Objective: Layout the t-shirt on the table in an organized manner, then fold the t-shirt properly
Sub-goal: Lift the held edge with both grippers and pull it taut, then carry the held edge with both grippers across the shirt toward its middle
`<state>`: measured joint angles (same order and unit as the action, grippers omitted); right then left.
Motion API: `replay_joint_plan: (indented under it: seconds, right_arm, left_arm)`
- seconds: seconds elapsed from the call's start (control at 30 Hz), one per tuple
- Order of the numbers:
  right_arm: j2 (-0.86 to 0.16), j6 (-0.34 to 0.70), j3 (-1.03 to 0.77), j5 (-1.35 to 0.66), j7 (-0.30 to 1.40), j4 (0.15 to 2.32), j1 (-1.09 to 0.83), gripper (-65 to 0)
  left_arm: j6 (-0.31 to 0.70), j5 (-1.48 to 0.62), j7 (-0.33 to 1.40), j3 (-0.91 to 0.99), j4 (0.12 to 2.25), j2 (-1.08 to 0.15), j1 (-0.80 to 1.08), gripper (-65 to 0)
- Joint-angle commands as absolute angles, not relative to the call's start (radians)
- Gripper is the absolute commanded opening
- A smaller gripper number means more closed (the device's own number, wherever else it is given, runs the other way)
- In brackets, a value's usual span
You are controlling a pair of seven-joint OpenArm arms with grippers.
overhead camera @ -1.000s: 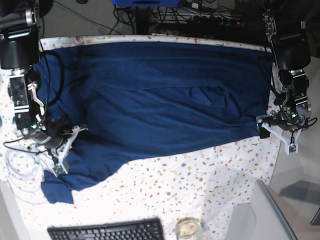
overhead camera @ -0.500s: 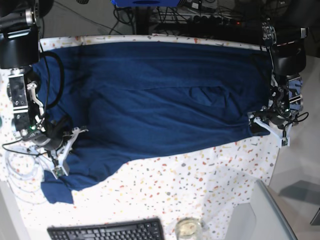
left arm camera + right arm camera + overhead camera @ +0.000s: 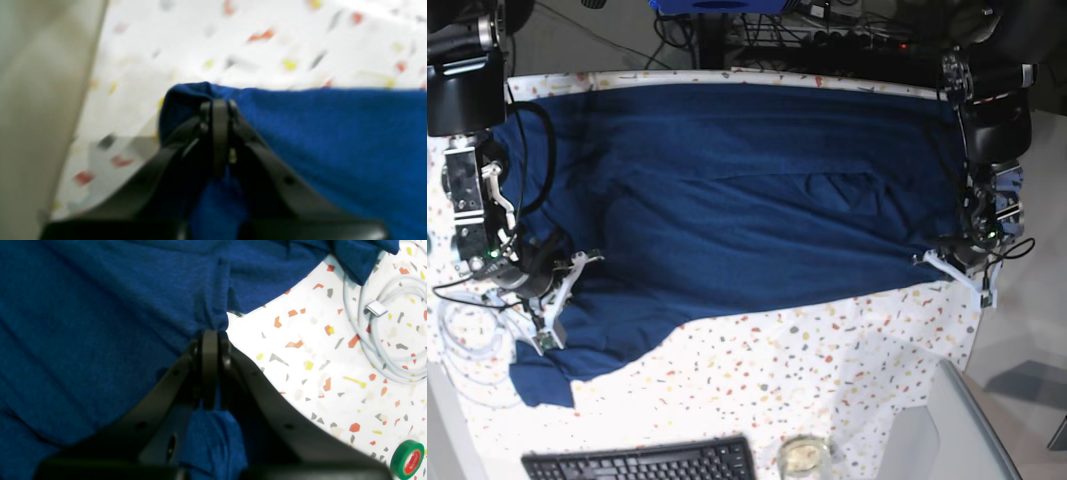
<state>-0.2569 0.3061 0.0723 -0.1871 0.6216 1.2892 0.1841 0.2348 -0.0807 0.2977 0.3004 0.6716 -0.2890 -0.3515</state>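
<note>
Left wrist view: the left gripper (image 3: 220, 110) sits at center frame, jaws pinched together on a corner of the t-shirt (image 3: 333, 140), which fills the right half. The speckled table (image 3: 233, 50) shows blurred across the top. The corner grip likely lets the arm pull that edge straight.

Right wrist view: the right gripper (image 3: 210, 340) is clamped on a bunched fold of shirt edge at center. Fabric covers the left and top; a white cable (image 3: 377, 340) coils at right, a green tape roll (image 3: 407, 458) at lower right.

Base view: the shirt lies across the upper middle of the table, lower left part rumpled. Both arms hold opposite ends, probably to stretch it flat. A keyboard (image 3: 637, 462) sits at the bottom.
</note>
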Motion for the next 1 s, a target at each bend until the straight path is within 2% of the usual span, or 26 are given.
replay_joint_plan:
  seconds: [0.0,0.37,0.77,0.97]
  right_arm:
    - [-0.268,0.305,0.07,-0.193,0.601,1.287,0.219,-64.8]
    - [-0.286,0.305,0.07,-0.193,0.51,1.121,0.302,-64.8]
    - [-0.312,0.309,0.07,-0.194,0.469,1.125,0.305,-64.8]
    - [-0.32,0.311,0.07,-0.194,0.467,1.218,0.263,-64.8]
  left_arm:
    - [0.234,-0.084,0.277,0.302,0.676,-0.3,-0.386,-65.0]
    - [0.236,-0.082,0.289,0.302,0.794,-0.286,-0.41,-65.0]
    - [0.236,-0.091,0.438,0.302,1.009,-0.285,-0.354,-65.0]
    - [0.236,-0.091,0.453,0.302,1.063,-0.285,-0.306,-65.0]
